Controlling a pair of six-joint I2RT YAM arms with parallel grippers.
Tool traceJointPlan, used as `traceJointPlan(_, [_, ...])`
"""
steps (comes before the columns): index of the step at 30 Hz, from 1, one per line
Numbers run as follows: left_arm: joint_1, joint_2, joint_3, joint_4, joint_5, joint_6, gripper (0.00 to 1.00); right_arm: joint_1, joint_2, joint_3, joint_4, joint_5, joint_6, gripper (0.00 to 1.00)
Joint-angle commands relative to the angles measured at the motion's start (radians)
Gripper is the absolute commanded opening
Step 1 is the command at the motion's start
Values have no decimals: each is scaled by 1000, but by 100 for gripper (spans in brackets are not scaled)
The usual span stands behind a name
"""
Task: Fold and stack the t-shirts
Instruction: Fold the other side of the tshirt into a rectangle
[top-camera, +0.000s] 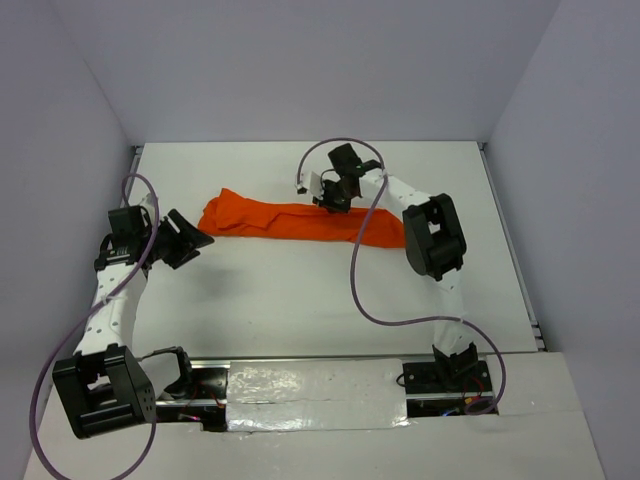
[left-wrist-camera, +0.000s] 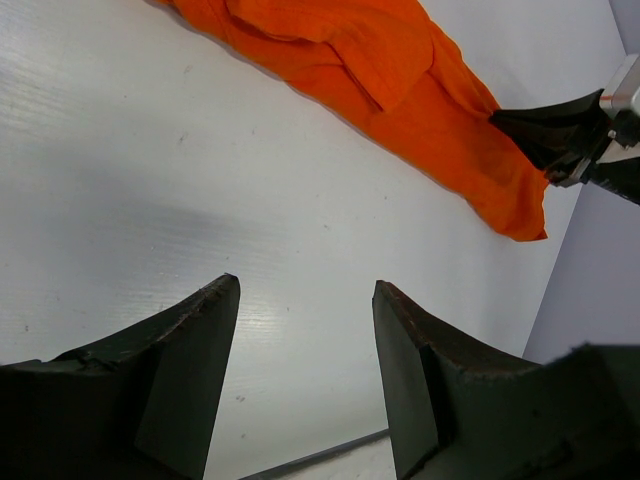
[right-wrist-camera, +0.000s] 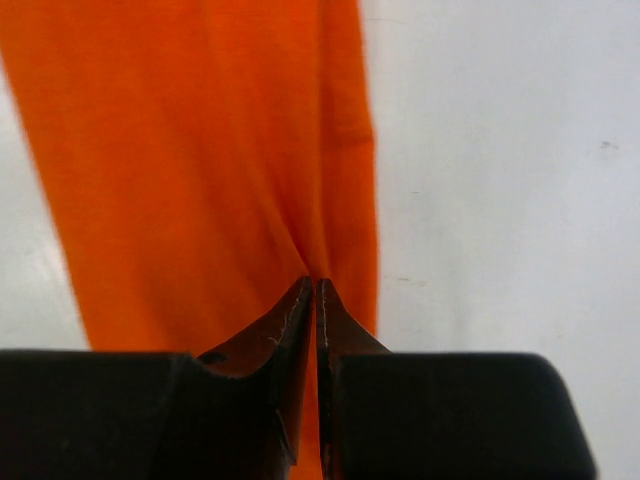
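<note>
The orange t-shirt (top-camera: 290, 218) lies as a long, bunched strip across the far half of the bench (top-camera: 300, 310), not yet spread flat. The right gripper (right-wrist-camera: 316, 285) has its jaws together, seemingly pinching a fold near the strip's middle. The left gripper (left-wrist-camera: 305, 285) hangs with jaws apart over bare bench near the shirt's left end. Likely still the spreading step: next, the left takes that end and both pull it open.
</note>
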Motion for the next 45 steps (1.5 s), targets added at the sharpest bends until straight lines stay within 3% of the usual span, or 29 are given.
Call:
traceJointPlan(1, [5,-22,-5,19,21,3,69,5,31,74,75,82,76,13])
traceJointPlan(12, [5,7,-2,36,35,6,69,2,48,123,92,128,119,14])
traceJointPlan(16, [5,51,41,49,32,19,69,-42,-11,120,75,18,164,16])
traceJointPlan(20, [5,160,158,55,35,32,69,-119,-122,91,12,-218,256,35])
traceJointPlan(21, [5,182,182,52,35,36,69,-133,-183,68,12,-252,266,45])
traceJointPlan(25, [5,309,291,18,36,78,69,-166,-349,-102,47,-343,266,63])
traceJointPlan(32, [4,579,533,-88,-21,236,70,-214,-516,-303,52,-386,266,66])
traceJointPlan(33, [4,602,554,-103,-24,249,75,-234,-536,-309,46,-410,271,67])
traceJointPlan(36, [5,694,627,-102,8,300,81,-265,-570,-331,32,-435,282,68])
traceJointPlan(45, [-7,886,769,-114,149,389,81,-294,-659,-420,50,-424,282,68])
